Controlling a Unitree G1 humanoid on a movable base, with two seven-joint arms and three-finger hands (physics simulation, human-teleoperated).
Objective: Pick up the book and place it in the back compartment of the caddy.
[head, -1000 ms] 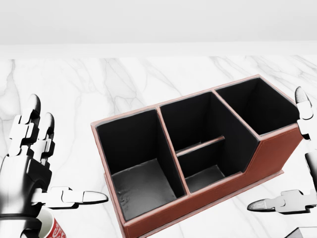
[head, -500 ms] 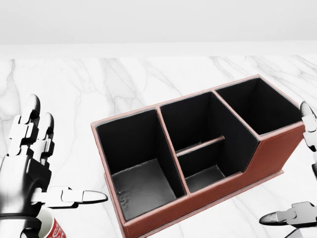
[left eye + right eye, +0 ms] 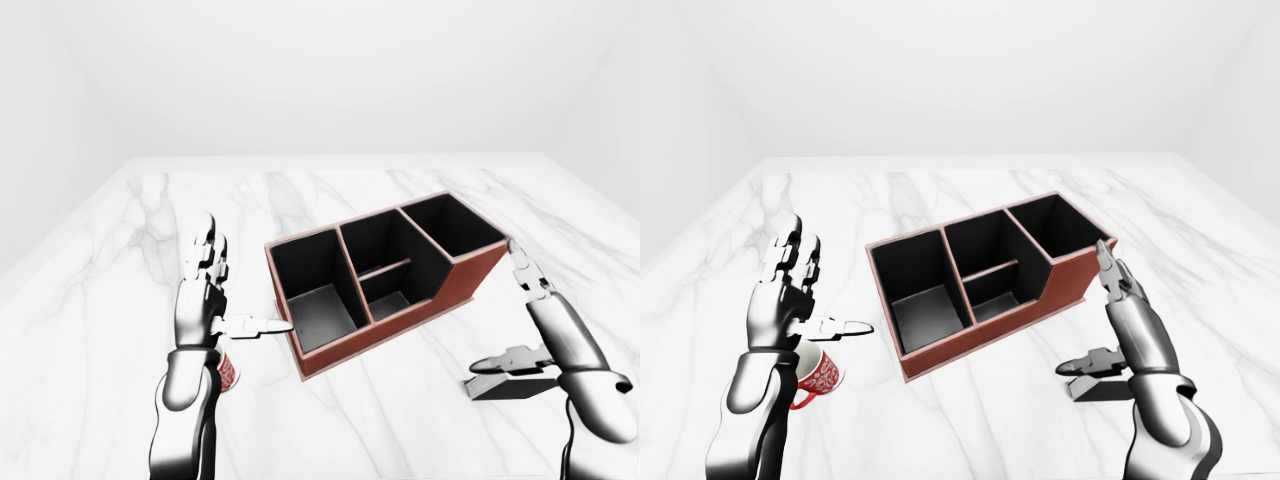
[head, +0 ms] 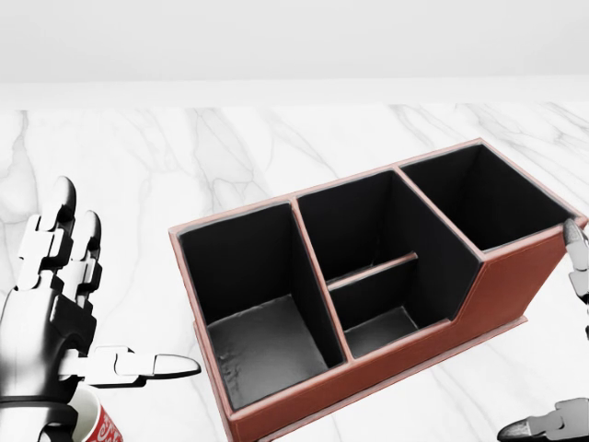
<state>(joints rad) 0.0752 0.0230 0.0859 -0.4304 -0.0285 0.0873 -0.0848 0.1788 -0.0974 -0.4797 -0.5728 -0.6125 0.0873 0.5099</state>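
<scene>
The right hand (image 3: 1130, 330) has dropped toward the dark book (image 3: 1102, 389) beside the caddy (image 3: 980, 285), fingers spread, nothing grasped; left hand (image 3: 780, 305) stays spread too.

You're in a bare simulated room: blank white walls (image 3: 330, 70) around one white marble bench (image 3: 100, 300).

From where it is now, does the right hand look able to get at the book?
Probably yes: the right hand hangs open directly above the dark book lying flat on the table, with nothing between them and the caddy off to the view's left.
</scene>
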